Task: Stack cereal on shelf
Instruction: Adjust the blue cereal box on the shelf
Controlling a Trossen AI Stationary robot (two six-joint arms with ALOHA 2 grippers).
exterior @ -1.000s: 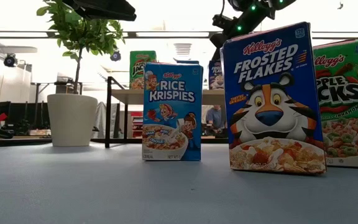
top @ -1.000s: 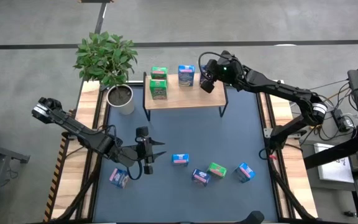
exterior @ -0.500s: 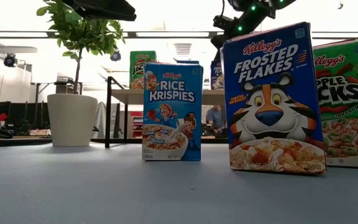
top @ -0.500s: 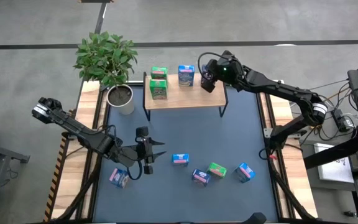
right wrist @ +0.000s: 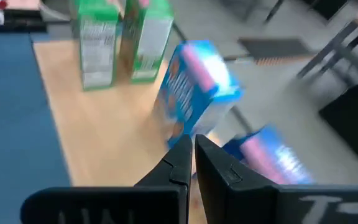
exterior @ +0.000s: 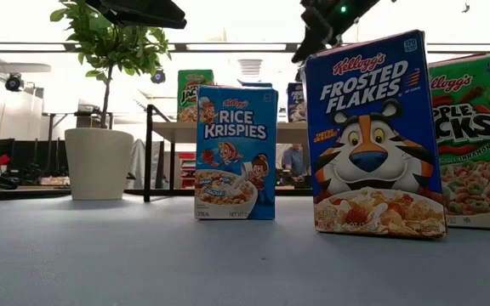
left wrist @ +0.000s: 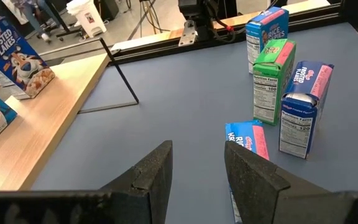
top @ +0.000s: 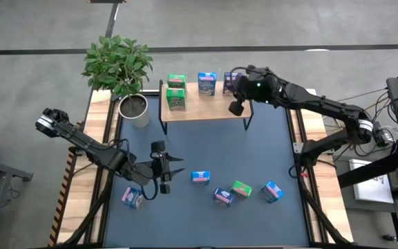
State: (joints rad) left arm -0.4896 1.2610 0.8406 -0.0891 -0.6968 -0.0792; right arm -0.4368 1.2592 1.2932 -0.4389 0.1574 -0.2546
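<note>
High view coverage shows the shelf (top: 213, 107) at the far edge of the table (top: 268, 152), carrying two green cereal boxes (top: 176, 93) and a blue box (top: 207, 84), with a fourth, dark blue box (top: 229, 82) standing just beside the right gripper (top: 236, 108). The right gripper is positioned over the shelf's right end with its fingers pressed together and nothing held between them. The left gripper (top: 175, 166) hovers above the near half of the table, its fingers apart and empty, near a blue box standing upright (top: 200, 178). Three further boxes (top: 241, 190) are grouped close together toward the near right, and one box (top: 132, 198) lies apart at the near left. A toppling hazard is judged to exist at the shelf: the right wrist view shows a blue box (right wrist: 194, 87) standing close to the closed fingertips, so any sideways sweep of that arm could knock it into its neighbours or off the board. A second hazard is judged at the box near the left gripper, where a shallow grasp could let it slip. Legible print in the low view reads "RICE KRISPIES" (exterior: 236, 153) and "Kellogg's FROSTED FLAKES" (exterior: 373, 127); a green box at the edge is only partly readable.
</note>
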